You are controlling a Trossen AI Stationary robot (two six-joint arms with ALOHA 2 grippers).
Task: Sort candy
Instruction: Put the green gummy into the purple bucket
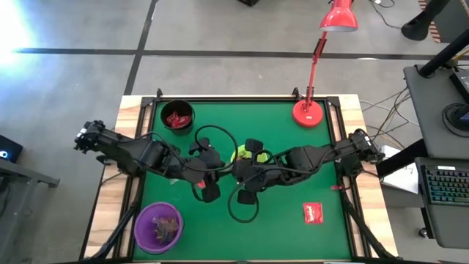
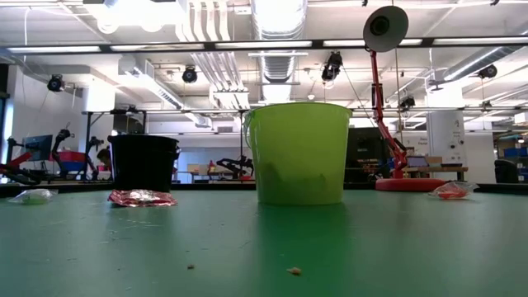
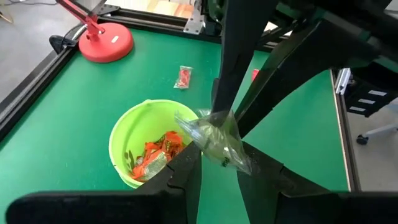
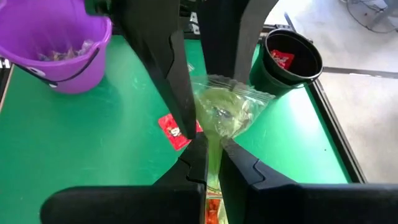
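High view: I see both arms meet at worktop centre over the lime bowl point(image 1: 240, 154), mostly hidden; a red packet point(image 1: 313, 213) lies at 4 o'clock.

Low view: no end effector shows.

Left wrist view: left end effector point(image 3: 219, 163) is narrowed around a clear wrapper point(image 3: 214, 138).

Right wrist view: right end effector point(image 4: 213, 148) pinches the same wrapper. Handover, I judge; one must release next.

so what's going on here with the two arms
Both arms meet mid-table over the lime-green bowl. The right gripper is shut on a clear candy wrapper, and the left gripper has its fingers around the same wrapper. Red packets sit in the black bowl, pale sweets in the purple bowl.
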